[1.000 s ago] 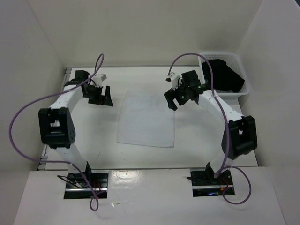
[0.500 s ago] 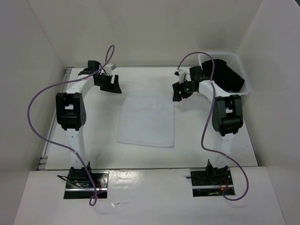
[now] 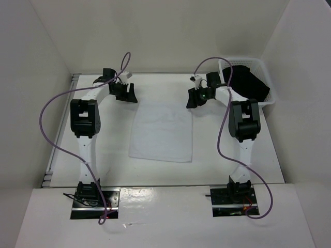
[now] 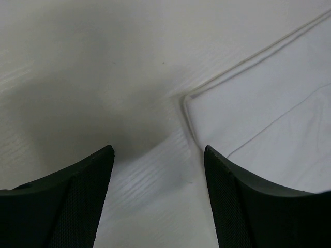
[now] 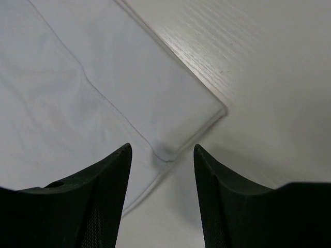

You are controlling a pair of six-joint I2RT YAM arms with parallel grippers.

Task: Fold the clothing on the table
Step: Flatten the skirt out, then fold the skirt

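The white garment (image 3: 163, 132) lies flat as one rectangular panel in the middle of the table (image 3: 114, 155), with stitched hem lines running near its far edge. It has not shifted in the last second; the arms have. Both have reached forward from beside the cloth's upper half, so each claw now sits at a far corner.

The left gripper (image 4: 158, 150) hovers with its jaws apart. The far-left corner lies just ahead of the gap, with bare tabletop between the fingers. The right gripper (image 5: 161, 147) also has its jaws apart, and the far-right corner pokes into the opening. Nothing is clamped on either side.

That reads as lining up for a two-corner pinch, so the fold itself has not yet started. The left claw probably needs to edge further onto the cloth before it closes.

Beyond the right arm, at the far right corner, a white lattice basket (image 3: 271, 99) holds a black garment (image 3: 251, 85).

Count: one white garment, one black garment, one basket, two arms, two grippers, and two purple cables (image 3: 51, 144), one looping off each arm.
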